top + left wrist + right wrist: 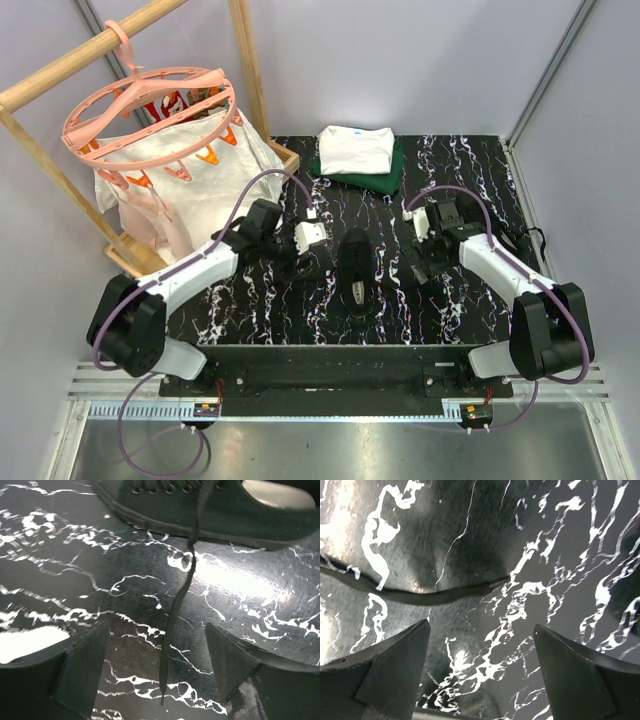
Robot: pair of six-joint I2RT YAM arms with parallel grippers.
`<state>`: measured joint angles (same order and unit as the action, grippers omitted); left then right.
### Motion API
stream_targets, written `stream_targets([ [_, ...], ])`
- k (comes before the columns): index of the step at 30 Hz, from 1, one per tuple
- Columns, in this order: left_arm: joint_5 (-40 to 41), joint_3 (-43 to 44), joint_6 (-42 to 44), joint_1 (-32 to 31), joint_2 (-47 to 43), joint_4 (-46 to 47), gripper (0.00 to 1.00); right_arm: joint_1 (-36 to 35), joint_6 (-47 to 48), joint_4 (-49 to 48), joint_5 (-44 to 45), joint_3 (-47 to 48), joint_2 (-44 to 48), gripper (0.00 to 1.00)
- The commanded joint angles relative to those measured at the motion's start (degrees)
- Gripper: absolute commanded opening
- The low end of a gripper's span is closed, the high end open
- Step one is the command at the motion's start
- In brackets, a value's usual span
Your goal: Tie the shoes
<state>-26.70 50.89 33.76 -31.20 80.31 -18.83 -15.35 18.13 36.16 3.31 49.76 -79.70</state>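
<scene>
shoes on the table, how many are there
1. The black shoe lies in the middle of the table, between the left gripper and the right gripper. No second shoe shows in any view.

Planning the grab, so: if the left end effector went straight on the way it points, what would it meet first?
Likely the lace lying on the table between the open fingers of the left end effector; the sneaker lies beyond. Depth is unclear.
</scene>
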Motion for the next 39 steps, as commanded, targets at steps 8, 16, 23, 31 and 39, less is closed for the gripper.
stream_targets([
  [8,-13.81,7.55,5.18,-1.84,10.38,2.65,0.51,3.75,3.58,5.67,-22.19,4.38,5.87,0.90],
  [16,-16.89,9.31,4.91,-4.04,15.22,7.14,0.49,3.84,10.33,5.76,-30.73,2.72,5.18,0.85],
  [23,-16.81,11.77,5.00,-4.75,18.65,7.58,0.38,3.93,13.69,5.76,-30.47,3.24,0.16,0.80],
  [31,-17.86,13.27,4.48,-5.01,20.50,7.41,0.19,3.93,16.84,5.59,-30.12,2.45,-1.24,0.78],
  [39,-21.55,12.56,0.45,-5.01,17.42,9.51,0.00,3.93,19.84,4.62,-28.27,1.75,-4.14,0.73],
])
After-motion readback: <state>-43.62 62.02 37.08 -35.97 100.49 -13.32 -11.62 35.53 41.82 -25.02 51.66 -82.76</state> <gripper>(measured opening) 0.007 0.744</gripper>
